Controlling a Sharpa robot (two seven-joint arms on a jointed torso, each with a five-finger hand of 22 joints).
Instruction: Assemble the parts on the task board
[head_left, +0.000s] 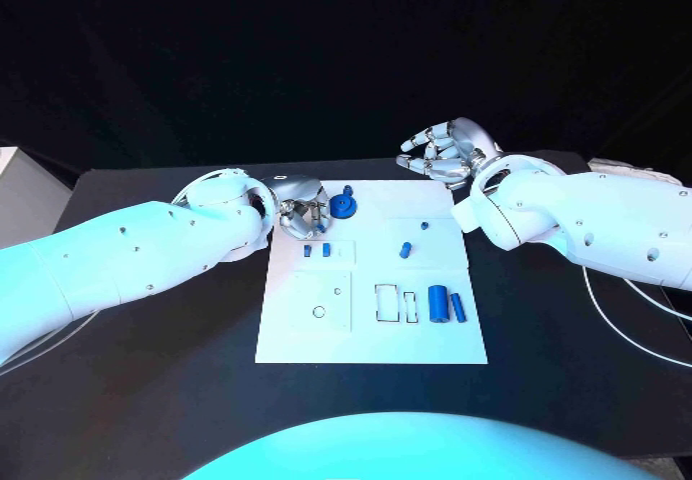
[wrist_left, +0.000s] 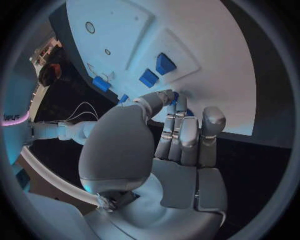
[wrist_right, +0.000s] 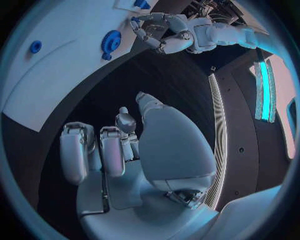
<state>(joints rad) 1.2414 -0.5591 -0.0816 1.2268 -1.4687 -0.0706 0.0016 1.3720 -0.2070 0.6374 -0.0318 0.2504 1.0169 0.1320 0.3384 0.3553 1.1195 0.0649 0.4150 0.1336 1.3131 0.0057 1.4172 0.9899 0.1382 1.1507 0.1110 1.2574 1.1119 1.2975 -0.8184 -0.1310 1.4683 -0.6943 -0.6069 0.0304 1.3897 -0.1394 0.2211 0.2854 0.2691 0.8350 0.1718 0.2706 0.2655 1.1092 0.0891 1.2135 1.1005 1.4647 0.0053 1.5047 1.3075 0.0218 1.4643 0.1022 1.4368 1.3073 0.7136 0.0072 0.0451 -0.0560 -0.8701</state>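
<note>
From my seat I see the task board (head_left: 296, 335) in the middle of the black table (head_left: 144, 400), with bare tabletop along both its long edges. My left hand (head_left: 299, 212) rests at the board's far-left corner, fingers curled beside the blue wheel-shaped part (head_left: 343, 206); I cannot tell whether it grips anything. My right hand (head_left: 447, 150) sits off the board's far-right corner, fingers curled, holding nothing. Two blue cylinders (head_left: 447, 306) lie near the board's right edge.

Board's near half lies open
Left robot hand (head_left: 299, 215) and blue gear (head_left: 343, 206) crowd the task board (head_left: 296, 340) far-left corner; right robot hand (head_left: 444, 150) hangs beyond over the bare desk (head_left: 144, 400).
</note>
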